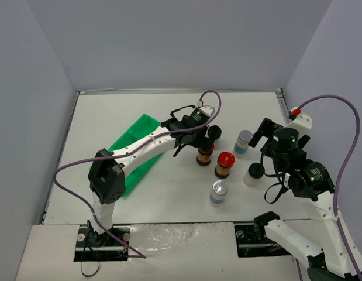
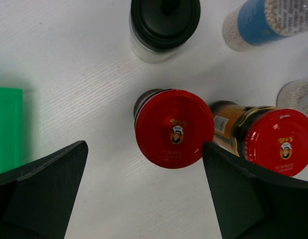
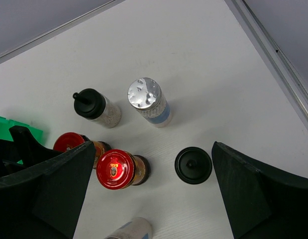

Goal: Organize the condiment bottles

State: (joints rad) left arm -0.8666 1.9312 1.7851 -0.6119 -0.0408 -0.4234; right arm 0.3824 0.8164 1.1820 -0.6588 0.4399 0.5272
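Six condiment bottles stand mid-table. My left gripper (image 1: pixel 195 140) hangs open over a red-capped bottle (image 2: pixel 173 128), whose cap lies between the fingers, close to the right finger (image 2: pixel 243 194). A second red-capped bottle (image 2: pixel 275 142) stands just beyond that finger. Ahead are a black-capped bottle (image 2: pixel 163 22) and a blue-labelled bottle (image 2: pixel 273 20). My right gripper (image 3: pixel 154 149) is open above another black-capped bottle (image 3: pixel 193 165), nearer its right finger (image 3: pixel 253 189). A silver-capped bottle (image 3: pixel 146 97) stands farther off and one more (image 1: pixel 219 192) nearer the arms.
A green compartmented tray (image 1: pixel 137 146) lies left of the bottles, partly under my left arm. The table's raised rim (image 3: pixel 273 50) runs along the right side, with grey walls behind and at both sides.
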